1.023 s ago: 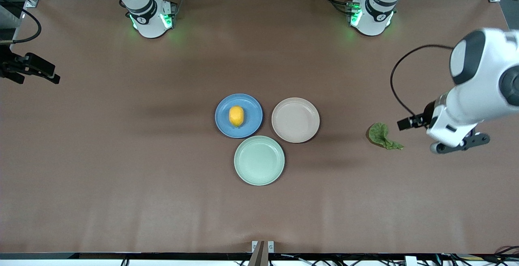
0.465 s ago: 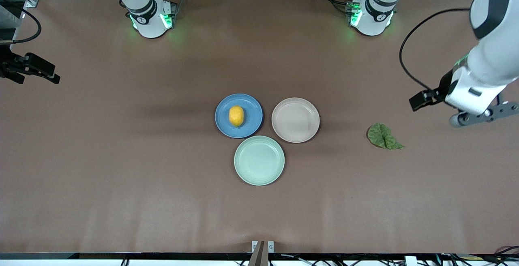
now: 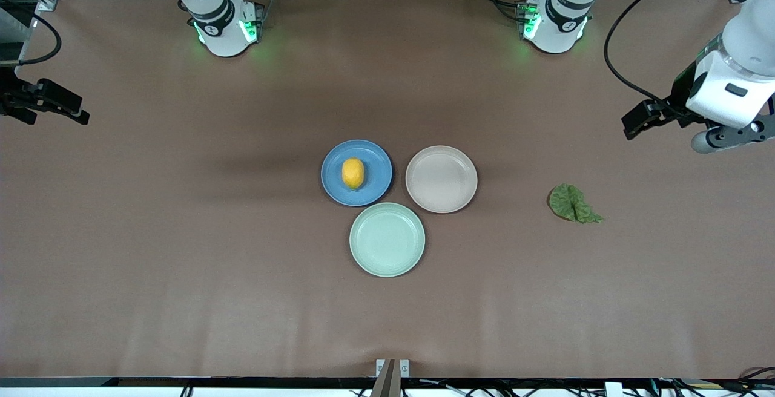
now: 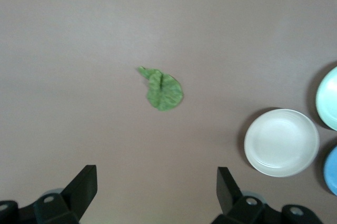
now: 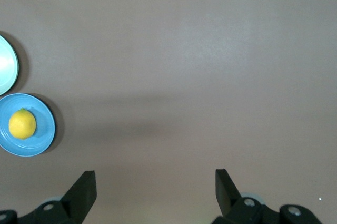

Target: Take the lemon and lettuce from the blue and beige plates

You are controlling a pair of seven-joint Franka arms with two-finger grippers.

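Lying bare on the table [image 3: 181, 264], the lettuce [image 3: 572, 203] is sitting toward the left arm's end, well apart from the beige plate [image 3: 441, 179] and off every plate. The left gripper [image 3: 729, 137] is hanging in the air over the table at that end, with the leaf well clear of its fingers; in the left wrist view the lettuce [image 4: 162, 89] is showing between and ahead of the two fingertips [image 4: 84, 187], with nothing touching it. Its jaws are standing wide and holding nothing.

The lemon [image 3: 353, 173] is resting in the middle of the blue plate [image 3: 372, 161] near the table's centre, beside the beige plate, with the green plate [image 3: 387, 239] just nearer the front camera than both. The right gripper [image 3: 57, 106] is waiting over the table toward the right arm's end, well apart from the lemon; its jaws are likewise spread wide and empty, and its wrist view is catching the lemon [image 5: 22, 124] off to one side of the fingers [image 5: 84, 190].

Open brown table is stretching all around the three plates and around the leaf, leaving plenty of room on every side.
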